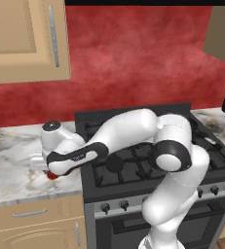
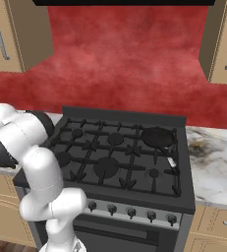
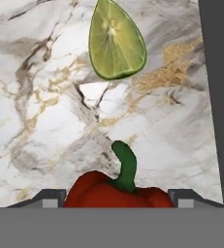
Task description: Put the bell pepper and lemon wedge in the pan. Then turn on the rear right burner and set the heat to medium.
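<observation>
Left base view: arm reaches down-left off the stove (image 1: pixel 133 165) to the marble tabletop (image 1: pixel 11 165); gripper (image 1: pixel 49 173) hangs low over the bell pepper (image 1: pixel 52 176), a red bit peeking out right under the hand. Jaws hidden by the hand here.

Right base view: pan (image 2: pixel 157 137) sits on the rear right burner, handle pointing toward the front, well away from the jaws. Knobs (image 2: pixel 130 212) line the stove front.

Hand view: bell pepper (image 3: pixel 118 191) sits between the two fingertips (image 3: pixel 45 198), green stem up; jaws look apart on either side, contact cannot be told, so not clearly gripping. Lemon wedge (image 3: pixel 116 41) lies further ahead of the jaws, apart from the pepper.

Step in hand looks like grasping the pepper: keep it centred between the jaws, close on the body not the stem, lift straight before swinging to the pan.
</observation>
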Available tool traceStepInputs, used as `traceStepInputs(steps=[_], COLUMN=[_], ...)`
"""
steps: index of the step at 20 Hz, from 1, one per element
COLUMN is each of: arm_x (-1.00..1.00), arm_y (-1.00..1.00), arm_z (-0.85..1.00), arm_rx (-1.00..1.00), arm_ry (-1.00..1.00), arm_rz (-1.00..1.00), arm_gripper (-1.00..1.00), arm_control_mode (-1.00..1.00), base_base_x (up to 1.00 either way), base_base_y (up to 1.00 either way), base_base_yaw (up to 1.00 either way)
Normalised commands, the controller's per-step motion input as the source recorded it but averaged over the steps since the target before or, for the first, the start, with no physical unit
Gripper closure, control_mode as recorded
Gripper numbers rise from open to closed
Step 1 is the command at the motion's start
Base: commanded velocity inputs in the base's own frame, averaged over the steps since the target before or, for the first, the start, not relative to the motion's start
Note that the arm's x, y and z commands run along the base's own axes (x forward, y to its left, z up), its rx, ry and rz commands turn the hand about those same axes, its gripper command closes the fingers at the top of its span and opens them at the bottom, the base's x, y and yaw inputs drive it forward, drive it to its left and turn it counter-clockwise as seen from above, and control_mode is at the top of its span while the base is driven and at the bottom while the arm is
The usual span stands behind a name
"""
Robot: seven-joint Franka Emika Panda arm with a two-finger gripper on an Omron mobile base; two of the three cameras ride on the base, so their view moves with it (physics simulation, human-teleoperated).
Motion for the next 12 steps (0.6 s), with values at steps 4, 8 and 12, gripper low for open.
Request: traceStepInputs(steps=[4,8,12], arm_x=[-0.07,0.05,0.30], arm_y=[-0.73,-0.68,-0.71], arm_z=[0.58,0.59,0.52], arm_rx=[0.10,0.05,0.00], arm_ry=[-0.08,-0.01,0.00], arm_rz=[0.12,0.17,0.17], arm_gripper=[1.00,1.00,1.00], arm_control_mode=[-1.00,-1.00,-1.00], base_base_x=[0.00,0.00,0.00], base_base_y=[0.00,0.00,0.00], base_base_yaw=[0.00,0.00,0.00])
